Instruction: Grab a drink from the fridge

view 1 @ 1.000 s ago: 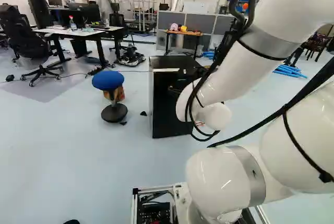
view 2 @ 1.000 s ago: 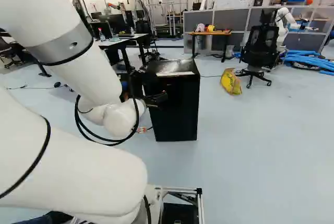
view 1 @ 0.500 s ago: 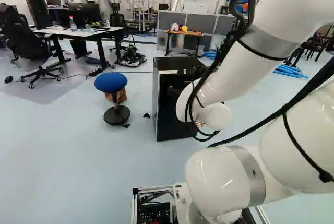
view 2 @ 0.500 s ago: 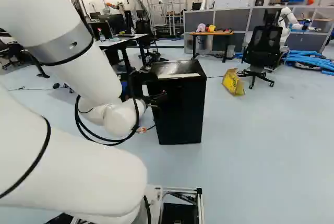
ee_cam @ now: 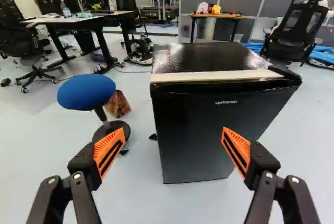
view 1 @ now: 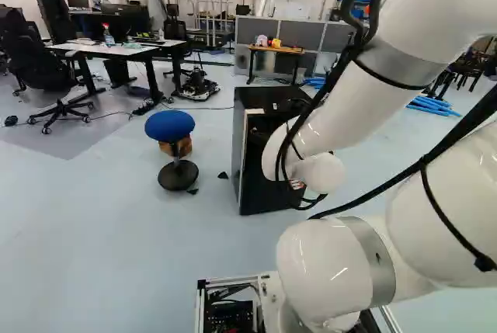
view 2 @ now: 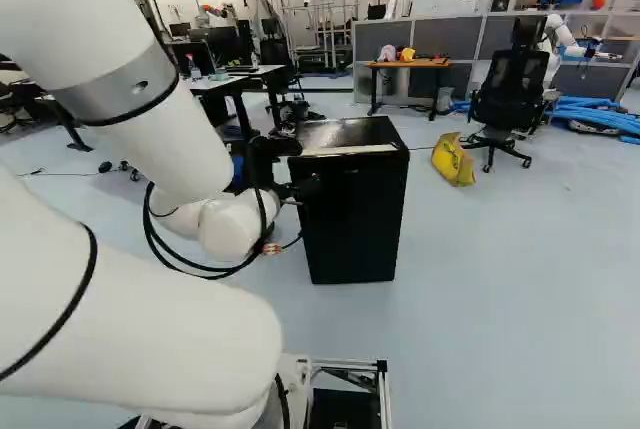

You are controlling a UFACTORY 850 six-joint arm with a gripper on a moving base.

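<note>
Compared with the earlier frames, the base has moved: the whole scene shifts rightward in both base views, and the black box-shaped fridge (ee_cam: 203,125) looms larger and nearer. The white jointed arm (view 2: 160,139) keeps its pose against the joint at the foot of the views. The black gripper with two orange-padded fingers (view 2: 304,181) is spread wide open, with nothing between its orange ribbed pads (ee_cam: 109,150).

The fridge stands upright on the pale blue floor (ee_cam: 130,203), ahead of the gripper, its long axis vertical. Its dark front faces back towards the gripper and base; a pale strip (ee_cam: 219,75) runs along the top front edge. The round blue-seated stool (ee_cam: 86,92) with a black foot stands beside the fridge.
</note>
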